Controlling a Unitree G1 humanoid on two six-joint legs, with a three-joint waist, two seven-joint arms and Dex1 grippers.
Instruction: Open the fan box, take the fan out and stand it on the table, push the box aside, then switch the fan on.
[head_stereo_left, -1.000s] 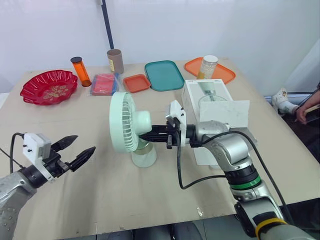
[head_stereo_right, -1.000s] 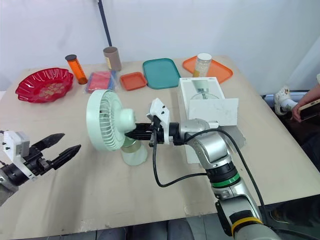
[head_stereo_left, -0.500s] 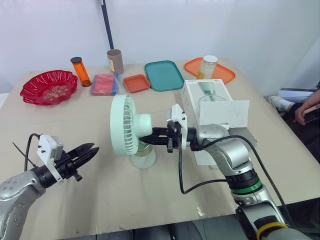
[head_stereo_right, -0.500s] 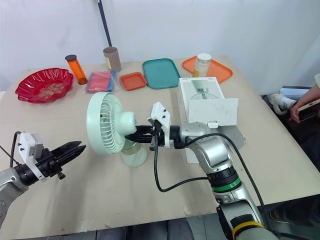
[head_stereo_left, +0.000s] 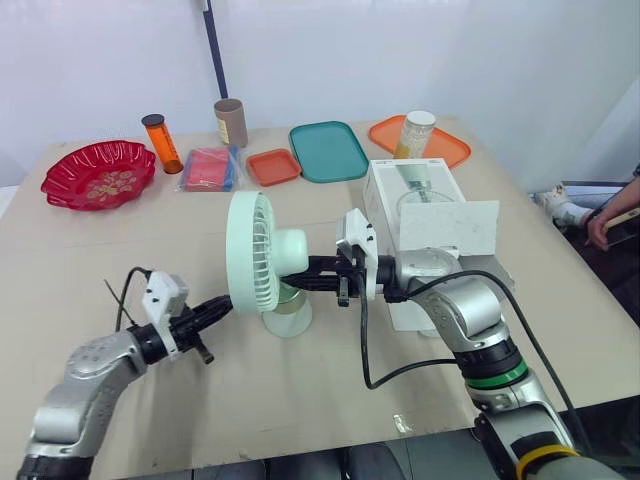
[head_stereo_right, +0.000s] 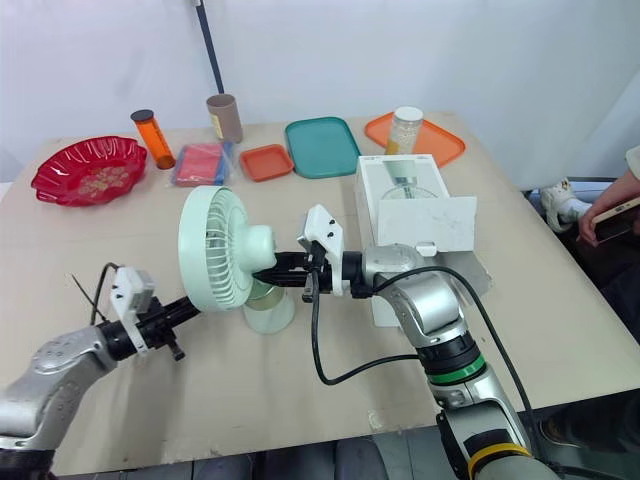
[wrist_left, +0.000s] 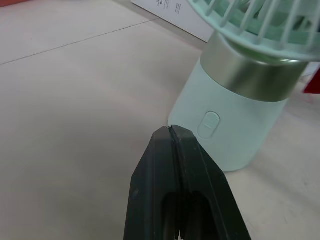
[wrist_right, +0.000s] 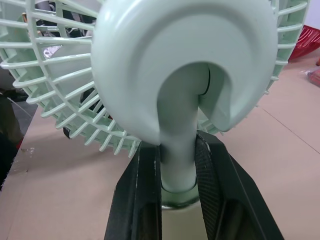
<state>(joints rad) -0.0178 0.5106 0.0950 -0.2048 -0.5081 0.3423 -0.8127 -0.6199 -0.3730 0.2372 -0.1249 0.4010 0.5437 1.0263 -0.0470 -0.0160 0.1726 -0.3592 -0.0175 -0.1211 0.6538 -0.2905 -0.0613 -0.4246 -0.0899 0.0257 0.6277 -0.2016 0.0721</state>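
Fan (head_stereo_left: 254, 256): pale mint, round cage head w/ slatted grille, curved neck at rear, silver band above a squat cylindrical base. Oval button (wrist_left: 209, 124) on the base wall. Stands upright on table (head_stereo_left: 300, 400), roughly centre, head facing robot's left.

R gripper (wrist_right: 178, 145): jaws clamped on the fan's neck, one finger each side, just behind the head. Arm reaches in from the right, across front of the fan box (head_stereo_left: 430, 235).

L gripper (wrist_left: 171, 130): jaws pressed together, nothing between them. Tip low under the cage, pointing at the base near the button; contact can't be told.

Box: white, flap raised, just right of fan and touching nothing of it. Sits nr the right table edge.

Room: bare tabletop in front of fan to the near edge, bar a black cable (head_stereo_left: 375, 350) looping from R wrist. Open stretch left of fan, out to the red bowl (head_stereo_left: 98, 173).

Back row well apart from fan: orange bottle (head_stereo_left: 160, 142), brown tube (head_stereo_left: 230, 121), pink packet (head_stereo_left: 207, 167), small orange tray (head_stereo_left: 273, 166), teal tray (head_stereo_left: 328, 150), orange tray (head_stereo_left: 445, 150) w/ jar (head_stereo_left: 416, 133).

Person's hand (head_stereo_left: 610, 222) beyond the right edge.
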